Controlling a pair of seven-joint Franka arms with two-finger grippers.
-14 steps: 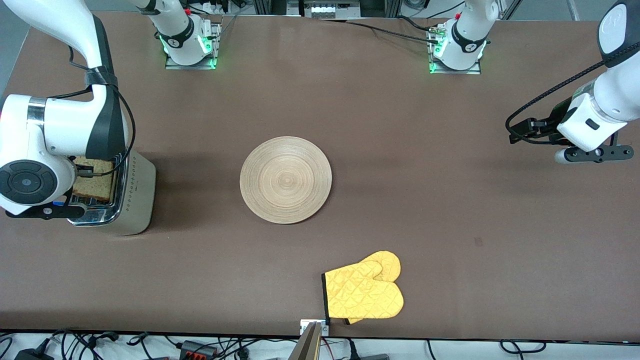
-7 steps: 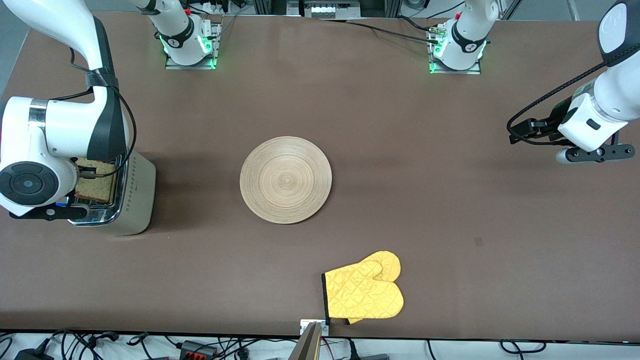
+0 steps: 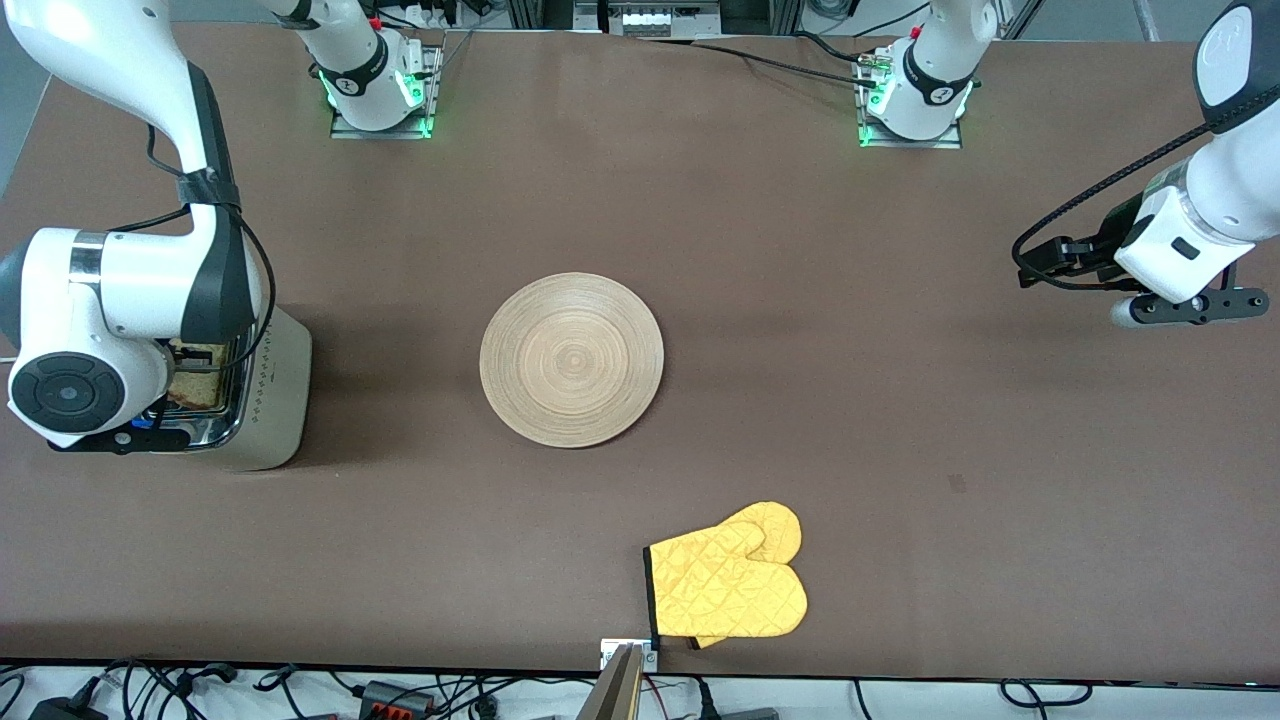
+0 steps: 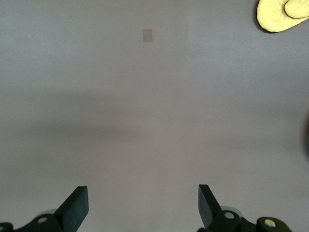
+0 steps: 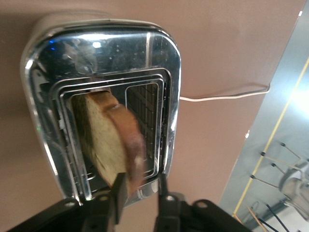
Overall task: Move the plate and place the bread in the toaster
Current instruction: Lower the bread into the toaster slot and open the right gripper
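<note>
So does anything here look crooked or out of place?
Only the bread: it leans at a slant in one toaster slot, part still sticking up between the right gripper fingers. The plate lies flat, and the left gripper waits open over bare table.

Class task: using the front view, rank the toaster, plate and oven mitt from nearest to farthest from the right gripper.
1. Toaster: directly under the right gripper.
2. Plate: mid-table.
3. Oven mitt: at the table edge nearest the front camera.
</note>
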